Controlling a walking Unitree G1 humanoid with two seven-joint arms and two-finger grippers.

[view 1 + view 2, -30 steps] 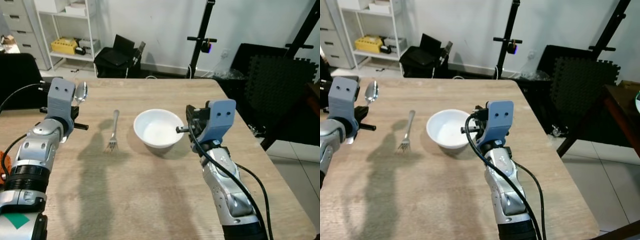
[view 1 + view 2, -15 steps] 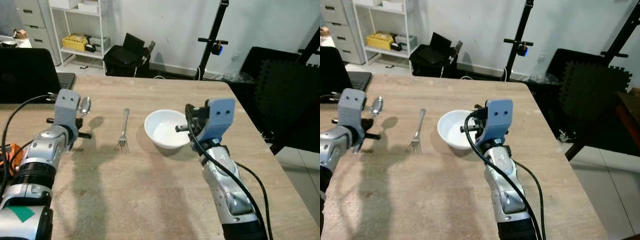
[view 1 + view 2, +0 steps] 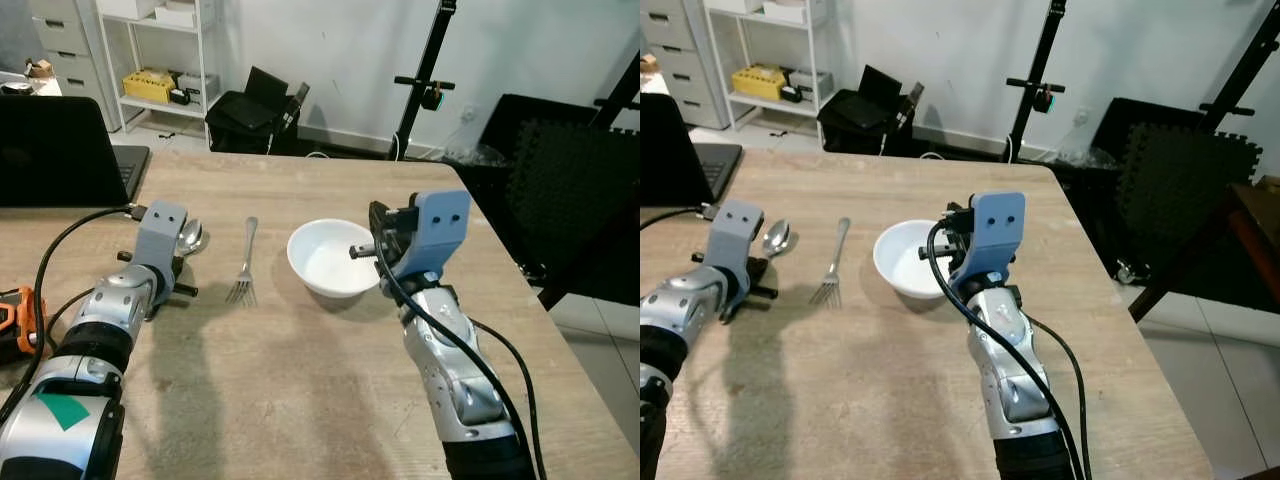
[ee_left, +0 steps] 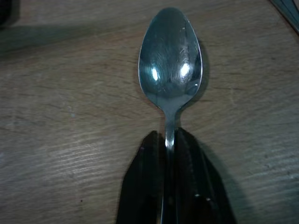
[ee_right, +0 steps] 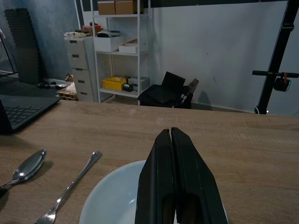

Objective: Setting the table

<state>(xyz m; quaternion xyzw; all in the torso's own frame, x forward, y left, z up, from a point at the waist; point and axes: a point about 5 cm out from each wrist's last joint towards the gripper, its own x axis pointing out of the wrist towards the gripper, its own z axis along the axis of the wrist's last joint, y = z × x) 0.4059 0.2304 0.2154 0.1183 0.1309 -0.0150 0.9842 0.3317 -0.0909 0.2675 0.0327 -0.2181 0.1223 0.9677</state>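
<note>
The left claw (image 4: 170, 140) pinches the spoon (image 4: 170, 70) by its thin neck, bowl ahead, low over the desk (image 3: 300, 400). Light, stiff, slippery steel; hold mid-handle. The right claw (image 5: 174, 140), closed and empty, hovers above the bowl (image 3: 330, 258).

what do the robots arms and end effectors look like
Both arms are silver metal with black ring joints and loose black cables. Each wrist carries a blue-grey block with two small dark dots. The left end effector and right end effector each have two long, tapering black fingers. The left arm bears a green diamond marking.
</note>
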